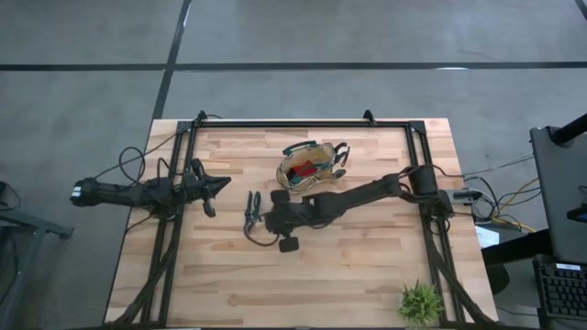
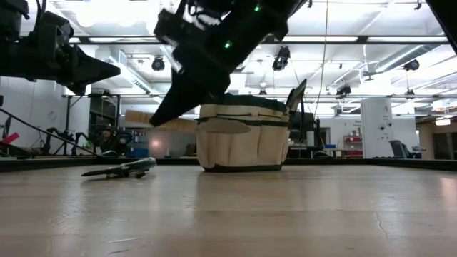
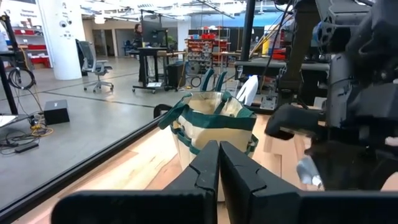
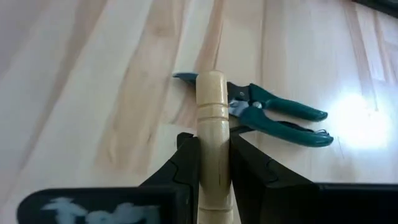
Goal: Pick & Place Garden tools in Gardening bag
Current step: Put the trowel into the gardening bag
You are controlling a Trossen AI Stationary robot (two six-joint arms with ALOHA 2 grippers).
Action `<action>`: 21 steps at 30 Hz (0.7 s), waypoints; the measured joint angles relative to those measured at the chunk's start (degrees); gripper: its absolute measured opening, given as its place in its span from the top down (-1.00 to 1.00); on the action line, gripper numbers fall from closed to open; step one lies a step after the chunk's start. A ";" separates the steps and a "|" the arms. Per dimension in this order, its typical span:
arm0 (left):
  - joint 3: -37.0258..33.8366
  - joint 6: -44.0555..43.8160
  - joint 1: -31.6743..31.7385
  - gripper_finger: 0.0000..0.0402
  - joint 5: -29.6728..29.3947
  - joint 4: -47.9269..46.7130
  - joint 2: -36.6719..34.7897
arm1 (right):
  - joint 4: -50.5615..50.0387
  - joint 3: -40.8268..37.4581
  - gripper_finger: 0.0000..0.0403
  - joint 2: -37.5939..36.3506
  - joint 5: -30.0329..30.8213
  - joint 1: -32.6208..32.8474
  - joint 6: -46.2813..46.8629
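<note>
The tan gardening bag [image 1: 310,165] with green trim stands on its base at the far middle of the table, with a red item [image 1: 300,170] inside; it also shows in the low view [image 2: 243,139]. Dark green-handled pruning shears [image 1: 249,211] lie flat on the table left of the bag. My right gripper [image 4: 212,140] is above them, shut on a wooden-handled trowel [image 2: 178,123]. My left gripper [image 1: 223,186] is shut and empty, held above the table's left part, pointing toward the bag [image 3: 211,121]. My right gripper pinches the trowel's wooden handle [image 4: 212,155] between its two fingers, slanting down from the table's right. The handle's rounded end [image 4: 211,84] sticks out past the fingertips. The trowel is lifted clear of the table, about level, with its silver blade [image 2: 227,127] toward the bag.
A small green plant [image 1: 420,302] stands at the near right corner. The black frame [image 1: 303,122] runs along the table's far, left and right sides. Bare wood lies in front of the arms toward the near edge.
</note>
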 joint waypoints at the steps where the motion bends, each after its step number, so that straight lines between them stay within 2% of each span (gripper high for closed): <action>1: 0.01 -0.01 0.01 0.92 -0.01 0.00 0.00 | 0.22 -0.52 0.74 -0.60 -0.02 0.04 -0.08; 9: 0.00 0.01 0.01 0.92 -0.01 0.00 0.07 | 9.25 -8.77 0.74 -6.51 -0.23 0.02 -0.55; 13: 0.01 0.01 0.01 0.92 0.01 -0.02 0.22 | 14.26 -15.00 0.74 -11.08 -3.16 0.46 0.03; 16: 0.00 0.01 0.01 0.91 -0.01 -0.02 0.33 | 17.02 -21.02 0.74 -14.22 -3.41 0.81 1.73; 21: 0.02 0.01 0.00 0.92 0.01 0.00 0.33 | 27.53 -31.00 0.74 -19.91 -3.19 1.74 4.28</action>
